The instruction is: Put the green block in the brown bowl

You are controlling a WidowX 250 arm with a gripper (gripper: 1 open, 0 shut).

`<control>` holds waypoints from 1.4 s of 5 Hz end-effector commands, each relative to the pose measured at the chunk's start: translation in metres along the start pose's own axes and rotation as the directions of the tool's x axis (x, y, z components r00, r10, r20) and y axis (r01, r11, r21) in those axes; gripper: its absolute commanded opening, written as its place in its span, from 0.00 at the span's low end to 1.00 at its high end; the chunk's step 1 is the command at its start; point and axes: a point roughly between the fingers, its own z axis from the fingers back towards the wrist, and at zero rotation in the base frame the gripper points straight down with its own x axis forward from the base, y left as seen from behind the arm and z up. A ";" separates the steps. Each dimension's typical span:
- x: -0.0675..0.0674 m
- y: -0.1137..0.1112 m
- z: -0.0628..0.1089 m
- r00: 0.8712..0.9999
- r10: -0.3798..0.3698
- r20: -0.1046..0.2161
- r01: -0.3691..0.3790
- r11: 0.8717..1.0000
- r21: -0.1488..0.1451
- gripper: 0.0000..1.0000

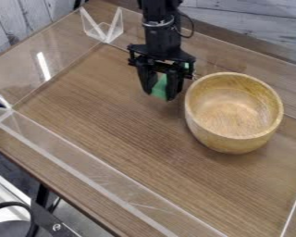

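Observation:
The green block (pixel 155 87) hangs between the black fingers of my gripper (pixel 159 89), which is shut on it a little above the wooden tabletop. Only the block's lower part shows between the fingers. The brown bowl (pixel 235 112) stands to the right of the gripper, round, light wood, with nothing inside. The gripper is just left of the bowl's far-left rim, apart from it.
A low clear acrylic wall (pixel 64 153) runs around the brown wooden table (pixel 101 120). A clear acrylic stand (pixel 103 25) sits at the back left. The robot arm (pixel 159 23) comes down from the top centre.

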 end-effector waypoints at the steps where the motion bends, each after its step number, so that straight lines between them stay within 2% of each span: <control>1: 0.015 -0.001 0.017 0.997 -0.027 0.072 0.026 1.000 0.017 0.00; 3: 0.019 -0.029 0.040 0.990 -0.088 0.112 0.091 0.996 -0.016 0.00; 4: 0.023 -0.053 0.046 0.982 -0.141 0.125 0.146 0.989 -0.027 0.00; 6: 0.029 -0.104 0.037 0.963 -0.246 0.112 0.251 0.967 -0.036 0.00; 7: 0.034 -0.108 0.028 0.961 -0.259 0.095 0.263 0.964 -0.034 0.00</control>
